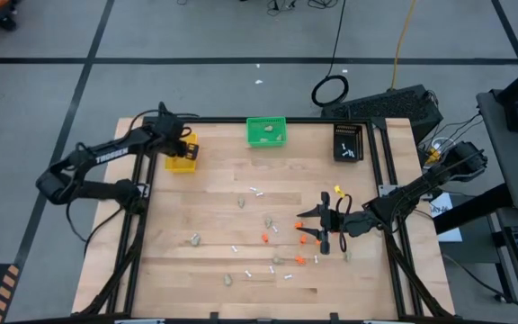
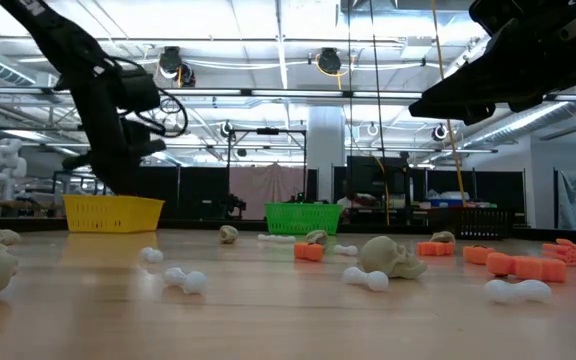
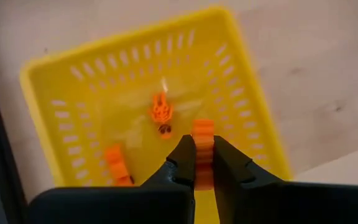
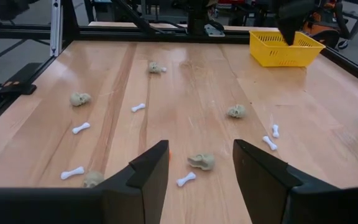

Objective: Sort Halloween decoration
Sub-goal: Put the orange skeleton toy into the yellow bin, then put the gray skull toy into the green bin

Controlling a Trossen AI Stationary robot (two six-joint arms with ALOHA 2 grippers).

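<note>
Left gripper (image 3: 204,163) clenched on an orange piece (image 3: 203,149), poised directly over the yellow bin (image 3: 73,87) at the far left corner of the bench (image 1: 205,202); two more orange bits (image 3: 161,110) lying inside that bin. Right gripper (image 4: 201,163) released, fingers (image 4: 149,167) partly open, low over the bench near its right edge, with a beige skull (image 4: 202,161) and a white bone (image 4: 186,179) on the wood just ahead between the fingers. Scattered across the middle and near part of the bench: more beige-grey skulls (image 1: 196,238), thin white bones (image 1: 257,191) and bright orange pieces (image 1: 264,238), most of the orange ones close beside the right gripper. Green bin (image 1: 266,132) at the middle of the far edge, holding a pale lump; black bin (image 1: 348,141) at the far right corner, with white sticks inside. Seen level across the bench: skulls (image 2: 390,256), bones (image 2: 183,279) and orange bits (image 2: 309,251) strewn over the wood, well apart from all three bins
</note>
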